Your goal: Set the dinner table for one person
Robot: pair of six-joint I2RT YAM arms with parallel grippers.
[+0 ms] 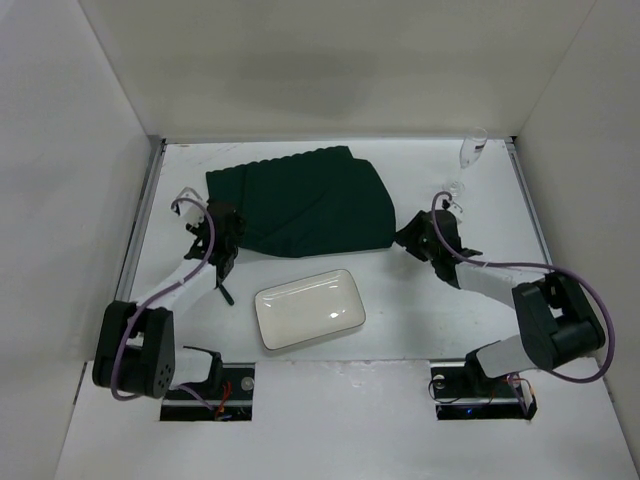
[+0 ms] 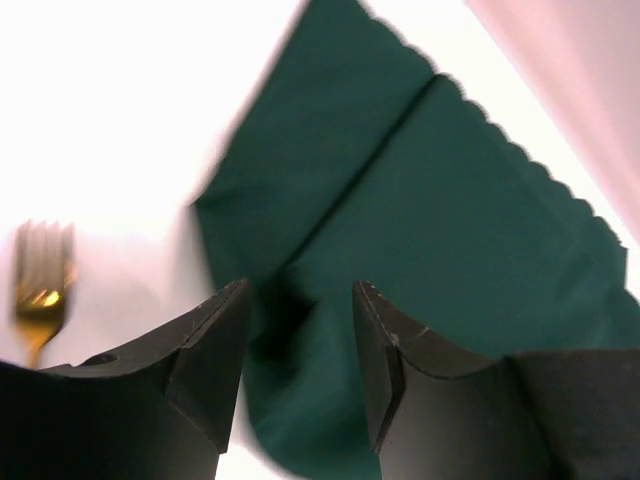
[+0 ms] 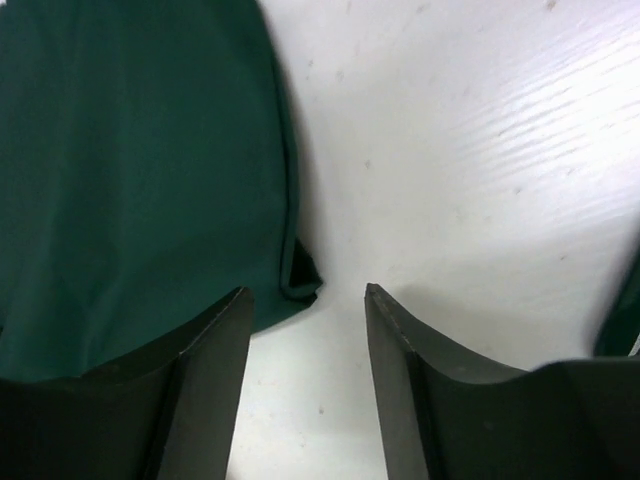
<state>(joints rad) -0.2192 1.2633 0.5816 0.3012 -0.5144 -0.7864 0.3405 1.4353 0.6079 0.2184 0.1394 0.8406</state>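
White dinner table (image 1: 400, 312) spreads level, long axis unclear; left tool (image 2: 300, 292) and right tool (image 3: 307, 292) both gape, empty.

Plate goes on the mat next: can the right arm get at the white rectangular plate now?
Probably yes. The white rectangular plate lies bare on the white tabletop between the arms, nothing on it, and the right gripper stands open and empty beside the dark green cloth placemat.
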